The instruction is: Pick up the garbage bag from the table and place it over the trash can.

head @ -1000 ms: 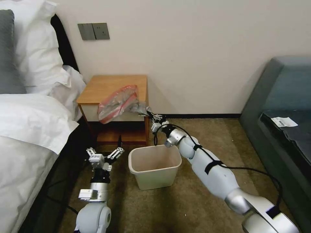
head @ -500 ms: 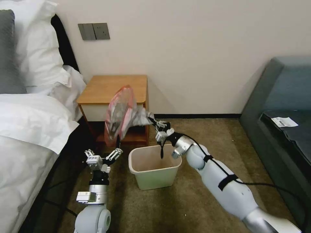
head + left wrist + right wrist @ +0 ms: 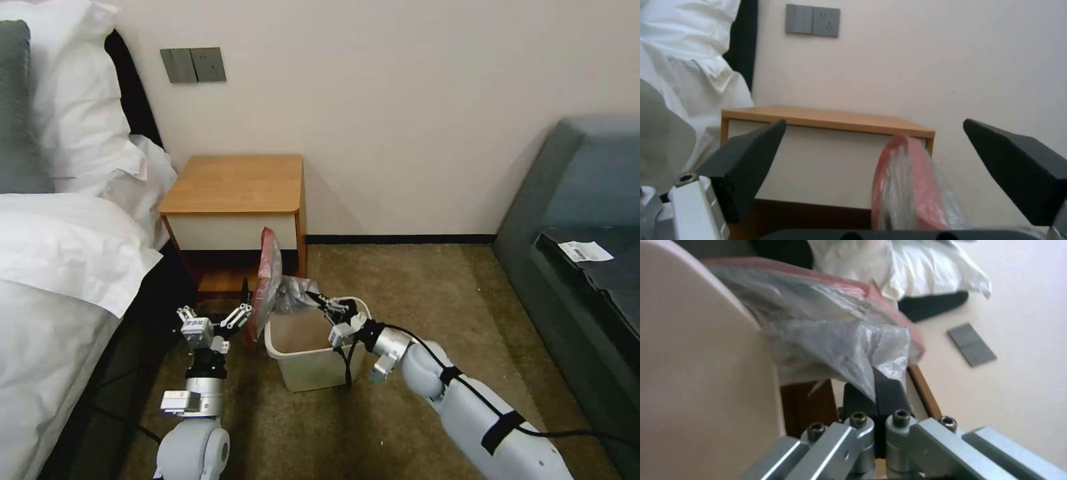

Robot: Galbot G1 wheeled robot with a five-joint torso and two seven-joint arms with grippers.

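Left gripper (image 3: 215, 319) spread wide, empty, beside the bin (image 3: 319, 343). Bag (image 3: 270, 283) off the table (image 3: 233, 183), hanging edge-on at the bin's left rim. Right gripper (image 3: 325, 308) clenched on its grey end, above the opening. Draping over the rim not yet done.

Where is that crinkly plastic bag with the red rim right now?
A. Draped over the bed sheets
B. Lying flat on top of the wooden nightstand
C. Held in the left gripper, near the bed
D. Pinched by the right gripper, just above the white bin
D: the right gripper is shut on the grey end of the garbage bag, which hangs at the trash can rim; the left gripper is open beside it.
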